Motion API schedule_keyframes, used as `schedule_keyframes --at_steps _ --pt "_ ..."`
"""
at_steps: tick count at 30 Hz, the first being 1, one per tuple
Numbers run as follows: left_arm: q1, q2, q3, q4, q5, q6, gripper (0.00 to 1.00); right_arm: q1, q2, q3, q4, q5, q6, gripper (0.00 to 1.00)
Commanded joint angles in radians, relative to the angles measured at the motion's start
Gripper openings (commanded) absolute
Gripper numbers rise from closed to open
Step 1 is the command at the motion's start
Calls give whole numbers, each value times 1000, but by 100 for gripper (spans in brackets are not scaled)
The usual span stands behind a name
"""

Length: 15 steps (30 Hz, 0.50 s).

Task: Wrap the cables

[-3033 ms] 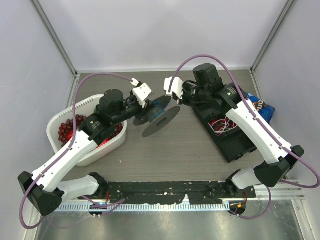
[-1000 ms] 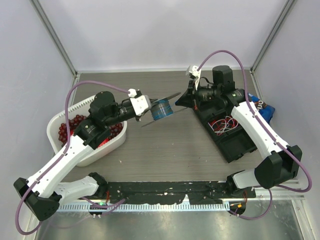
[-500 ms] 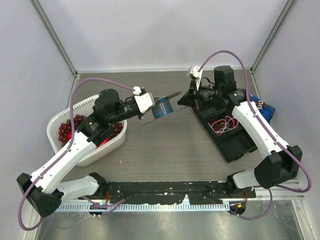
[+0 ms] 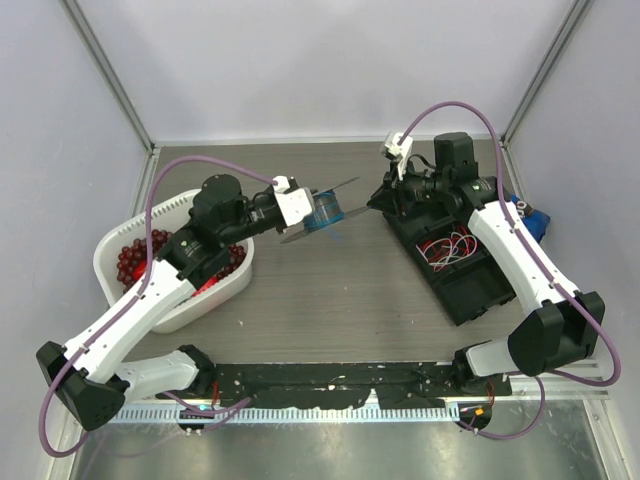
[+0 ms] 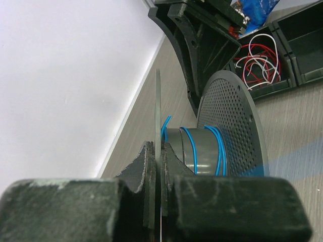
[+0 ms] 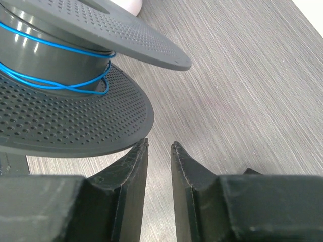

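Note:
A grey spool (image 4: 318,210) with perforated flanges carries a few turns of thin blue cable (image 5: 220,151) on its hub. My left gripper (image 4: 298,207) is shut on the edge of the near flange (image 5: 157,101) and holds the spool in the air, tilted on edge. In the left wrist view the fingertips (image 5: 151,156) pinch the thin disc. My right gripper (image 4: 380,198) is just right of the spool and apart from it. Its jaws (image 6: 159,144) stand a narrow gap apart with nothing between them. The spool (image 6: 60,121) and cable (image 6: 50,80) show at upper left.
A white basket (image 4: 105,265) of red beads sits at the left under my left arm. A black bin (image 4: 470,290) holding red and white wires (image 4: 450,245) lies at the right. A blue packet (image 4: 530,218) is beside it.

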Motion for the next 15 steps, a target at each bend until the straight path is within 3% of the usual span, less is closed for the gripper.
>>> schedule_keyframes --at_steps 1,9,15 --pt "-1 3 61 56 -33 67 0 -2 -37 0 0 38 -23 33" --pt "-1 20 68 44 -82 69 0 -14 -51 10 3 78 -11 40" --pt "-1 52 127 44 -163 -22 0 -57 -83 0 58 109 49 53"
